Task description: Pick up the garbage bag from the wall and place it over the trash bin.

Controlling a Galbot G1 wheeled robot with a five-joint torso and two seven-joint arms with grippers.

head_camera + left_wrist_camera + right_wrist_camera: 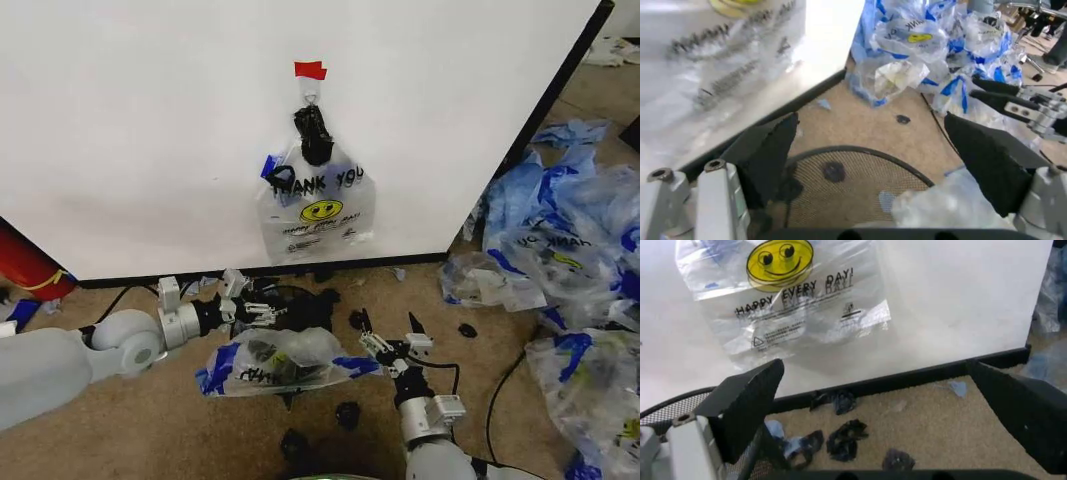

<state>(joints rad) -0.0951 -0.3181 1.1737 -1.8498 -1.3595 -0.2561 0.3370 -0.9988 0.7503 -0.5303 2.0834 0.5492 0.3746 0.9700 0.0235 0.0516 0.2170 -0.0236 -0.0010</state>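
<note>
Head view: the garbage bag point(272, 362) lies draped across the trash bin point(300, 305) on the floor, its long axis running side to side between the two arms. The left end effector point(243, 305) sits just above its top edge and the right end effector point(392, 350) at its right blue handle, equally near. Both are spread wide, pinching nothing.

The garbage bag point(285, 362) is lying across the trash bin point(300, 305), covering most of its mesh in the head view. In the left wrist view the picture's edge is cutting off the bin's near rim point(860, 152). The bundle point(783, 305) hanging on the wall point(953, 300) is running off the right wrist view's top edge.
</note>
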